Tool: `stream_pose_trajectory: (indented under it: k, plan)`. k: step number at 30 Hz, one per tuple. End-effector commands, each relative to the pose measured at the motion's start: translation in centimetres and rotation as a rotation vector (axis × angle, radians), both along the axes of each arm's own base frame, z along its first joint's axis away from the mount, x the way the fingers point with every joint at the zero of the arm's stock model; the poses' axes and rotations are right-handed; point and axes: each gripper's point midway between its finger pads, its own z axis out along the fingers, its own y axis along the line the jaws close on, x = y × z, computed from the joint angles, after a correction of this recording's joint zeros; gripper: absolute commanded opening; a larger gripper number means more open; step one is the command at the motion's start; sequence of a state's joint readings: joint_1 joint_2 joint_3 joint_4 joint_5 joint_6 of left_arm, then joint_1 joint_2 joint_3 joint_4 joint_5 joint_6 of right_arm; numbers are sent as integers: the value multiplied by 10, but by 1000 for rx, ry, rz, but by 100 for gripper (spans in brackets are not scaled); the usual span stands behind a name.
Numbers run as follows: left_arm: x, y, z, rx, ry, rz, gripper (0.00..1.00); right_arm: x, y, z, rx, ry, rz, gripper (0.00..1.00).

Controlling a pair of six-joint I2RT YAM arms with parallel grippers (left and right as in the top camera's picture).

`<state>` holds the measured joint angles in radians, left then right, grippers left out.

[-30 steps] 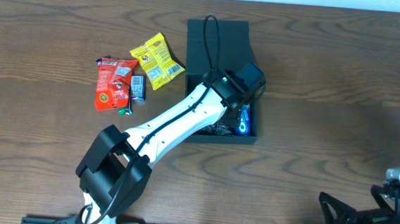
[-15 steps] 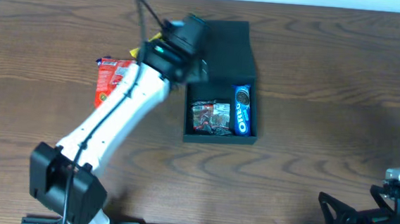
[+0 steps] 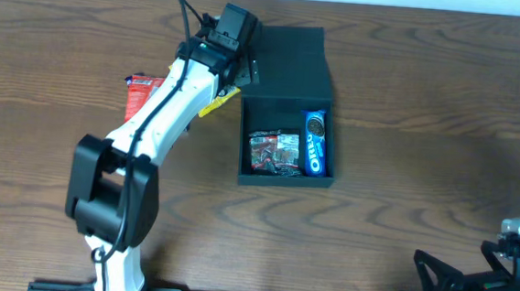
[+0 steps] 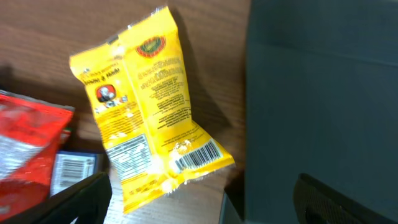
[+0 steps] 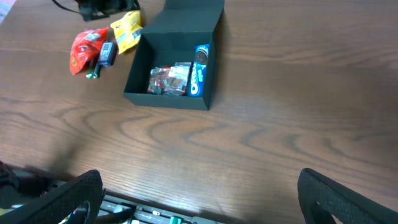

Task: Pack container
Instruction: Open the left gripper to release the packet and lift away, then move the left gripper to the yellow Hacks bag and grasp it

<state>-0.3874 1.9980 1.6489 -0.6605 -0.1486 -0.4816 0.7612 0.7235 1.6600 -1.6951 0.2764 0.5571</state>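
The container (image 3: 285, 115), a dark box with its flap lid open at the back, holds a blue Oreo packet (image 3: 314, 143) and a silver-red packet (image 3: 273, 153). It also shows in the right wrist view (image 5: 165, 101). My left gripper (image 3: 236, 69) is open and empty, hovering by the lid's left edge. In the left wrist view its fingers (image 4: 205, 208) straddle the lower end of a yellow snack packet (image 4: 146, 106) and the lid's edge (image 4: 323, 93). My right gripper (image 5: 199, 205) is open and empty at the table's front right.
A red packet (image 4: 28, 143) and a small dark packet with a barcode (image 4: 74, 171) lie left of the yellow packet. In the overhead view the red packet (image 3: 140, 96) is partly hidden by my left arm.
My left arm has swung out of the container to the left and back, over the yellow packet. The packets inside the box have come into view. The right arm has not moved.
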Motion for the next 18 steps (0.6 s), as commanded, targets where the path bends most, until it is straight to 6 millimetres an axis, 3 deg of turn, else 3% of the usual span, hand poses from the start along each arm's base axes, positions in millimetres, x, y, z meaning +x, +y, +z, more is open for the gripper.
stream_pose_trajectory:
  k: [1, 9, 18]
  plan:
    - [4, 6, -26, -19, 48, 57, 94, -1, -2, 0, 17, 4, -23, 99]
    - [0, 9, -64, 5, 126, 71, 94, -1, -1, 0, 20, 7, -20, 99]
    - [0, 21, -88, -5, 179, 106, 93, -2, 0, 0, 25, 12, -12, 99]
